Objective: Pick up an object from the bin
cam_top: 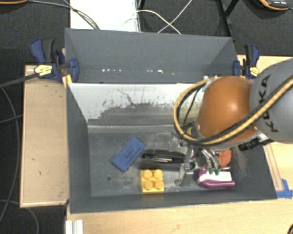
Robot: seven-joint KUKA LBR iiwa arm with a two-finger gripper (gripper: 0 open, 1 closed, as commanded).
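Hanging low at the near right of the bin [79, 145]: gripper [187, 170], jaw state cannot be told, between black tool [158, 156] on its left and purple-and-white object [216, 179] on its right; yellow brick [152, 180] and blue block [128, 153] further left.

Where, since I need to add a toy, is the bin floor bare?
Bare: the floor strip between the bin's left wall and the blue block, and the band behind that block. Crowded: front right, where the yellow brick, black object and purple-and-white thing cluster by the gripper.
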